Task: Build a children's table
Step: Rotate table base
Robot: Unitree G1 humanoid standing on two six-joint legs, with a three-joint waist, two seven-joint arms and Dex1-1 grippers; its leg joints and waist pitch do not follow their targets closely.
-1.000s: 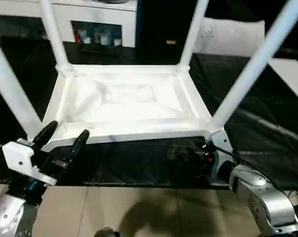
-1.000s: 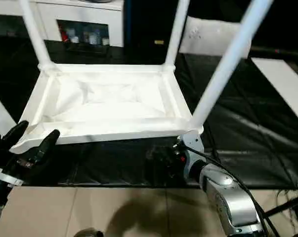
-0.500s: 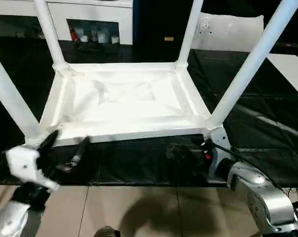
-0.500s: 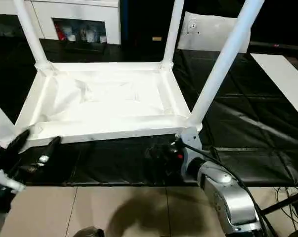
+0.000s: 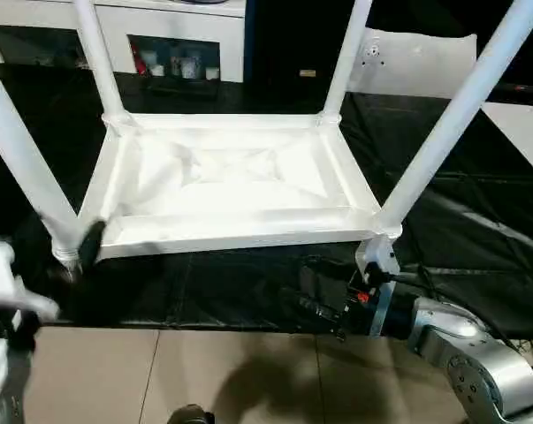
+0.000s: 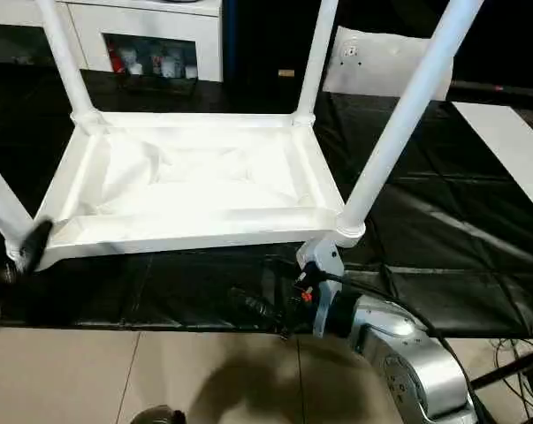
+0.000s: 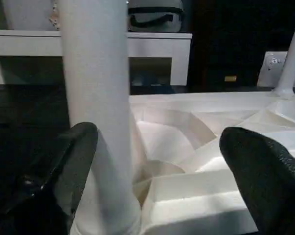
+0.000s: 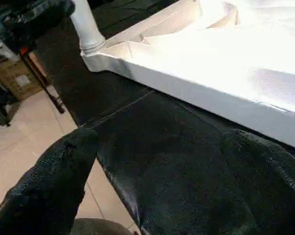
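We are looking down at the tabletop (image 5: 231,181), which is lying upside down on the black work table (image 5: 478,238) with its ribbed underside facing up and all four legs (image 5: 452,124) standing up out of the corner sockets. Our left gripper (image 7: 157,181) is sitting at the near left corner with its two black fingers (image 7: 79,161) spread wide; the near left leg (image 7: 101,112) is rising between them, just beside one finger, and we cannot tell whether that finger is touching it. The other finger is standing well apart from the leg, over the tabletop's rim. Our right gripper (image 8: 157,186) is hanging low at the near edge of the work table, just below the near right corner, and its fingers (image 8: 59,181) are also spread wide with nothing between them but the black cover. In the right wrist view the tabletop's near rim (image 8: 196,93) is running across above those fingers, apart from them. Behind the work table a white cabinet (image 5: 173,35) is standing, and tan floor tiles (image 5: 160,371) are showing below us.
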